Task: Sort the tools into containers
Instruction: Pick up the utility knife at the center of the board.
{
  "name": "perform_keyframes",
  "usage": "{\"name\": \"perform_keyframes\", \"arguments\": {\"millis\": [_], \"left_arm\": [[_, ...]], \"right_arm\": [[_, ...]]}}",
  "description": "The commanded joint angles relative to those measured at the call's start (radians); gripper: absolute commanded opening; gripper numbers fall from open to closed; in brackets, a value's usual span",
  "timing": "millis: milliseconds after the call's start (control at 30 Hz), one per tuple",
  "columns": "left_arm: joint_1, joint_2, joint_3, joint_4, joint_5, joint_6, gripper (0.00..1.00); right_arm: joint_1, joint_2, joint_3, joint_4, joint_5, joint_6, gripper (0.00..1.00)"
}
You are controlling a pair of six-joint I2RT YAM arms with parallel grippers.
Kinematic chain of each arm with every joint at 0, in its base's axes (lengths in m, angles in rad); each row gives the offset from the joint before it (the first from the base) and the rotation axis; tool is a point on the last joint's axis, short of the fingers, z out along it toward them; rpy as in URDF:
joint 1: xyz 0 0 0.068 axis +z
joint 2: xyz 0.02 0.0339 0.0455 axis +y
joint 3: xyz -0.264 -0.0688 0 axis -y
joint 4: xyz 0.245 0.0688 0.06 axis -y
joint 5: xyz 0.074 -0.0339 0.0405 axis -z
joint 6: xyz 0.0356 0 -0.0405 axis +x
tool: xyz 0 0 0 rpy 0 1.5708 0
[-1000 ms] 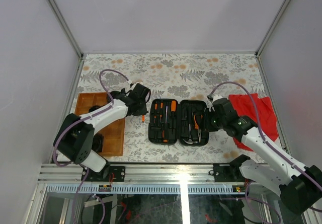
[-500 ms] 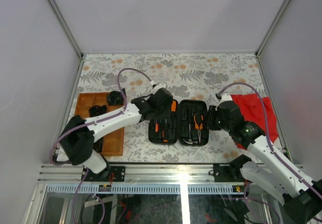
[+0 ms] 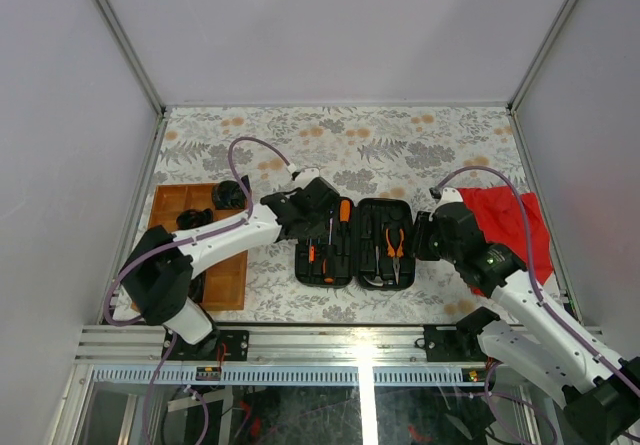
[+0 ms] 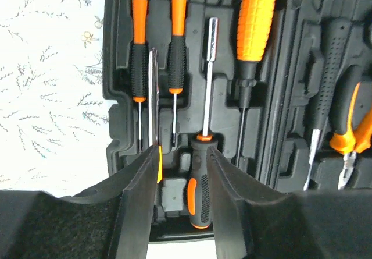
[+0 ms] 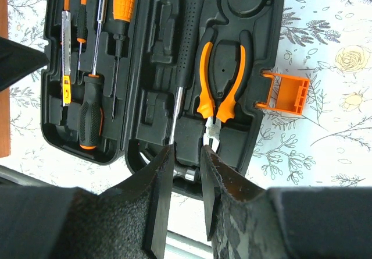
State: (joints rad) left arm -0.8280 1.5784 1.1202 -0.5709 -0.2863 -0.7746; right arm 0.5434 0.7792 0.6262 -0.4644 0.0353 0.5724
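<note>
The tool case [image 3: 357,265] lies open and flat at the centre of the top view, on a floral-patterned table [image 3: 400,145]. It is black moulded plastic with shaped recesses. An orange latch [image 5: 285,93] projects from its edge at the right of the right wrist view.

Contents of the half at the left of the left wrist view:
- two slim screwdrivers [image 4: 138,43] with orange-and-black handles
- a slim steel-and-yellow tool [image 4: 153,90], type not legible
- a steel-shafted driver [image 4: 200,183] with a black-and-orange handle
- a large orange-handled driver [image 4: 256,20]

Contents of the other half:
- a hammer [image 5: 187,32] with a ribbed black handle and steel shaft
- pliers [image 5: 224,78] with orange grips

The wooden tray [image 3: 228,275], orange-brown and divided into compartments, lies at the left of the top view, near the case. Several dark items sit in its compartments, too small to identify.

The left gripper [image 4: 183,171] is over the case with its fingers apart, one on each side of the steel-shafted driver's handle. Whether they touch it cannot be told. The right gripper [image 5: 185,166] is held above the table at the case edge beside the pliers. Its fingers stand slightly apart, and nothing is visibly clamped between them.

A red cloth [image 3: 510,220] lies at the right of the top view.
</note>
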Motion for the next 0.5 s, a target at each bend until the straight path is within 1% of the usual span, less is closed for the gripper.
{"name": "perform_keyframes", "arguments": {"millis": [0,100,267,467], "left_arm": [[-0.001,0.002,-0.031,0.006,-0.025,-0.017,0.38],[0.0,0.016,-0.047,0.009,-0.036,-0.018,0.39],[0.003,0.038,-0.081,0.047,0.012,-0.012,0.38],[0.002,0.067,-0.11,0.075,0.035,-0.015,0.35]], "right_arm": [[0.004,0.012,0.004,0.036,-0.013,0.012,0.33],[0.004,0.01,0.004,0.028,-0.009,0.009,0.33],[0.004,-0.001,-0.002,0.021,0.003,0.006,0.33],[0.004,0.008,-0.008,0.028,-0.009,0.012,0.33]]}}
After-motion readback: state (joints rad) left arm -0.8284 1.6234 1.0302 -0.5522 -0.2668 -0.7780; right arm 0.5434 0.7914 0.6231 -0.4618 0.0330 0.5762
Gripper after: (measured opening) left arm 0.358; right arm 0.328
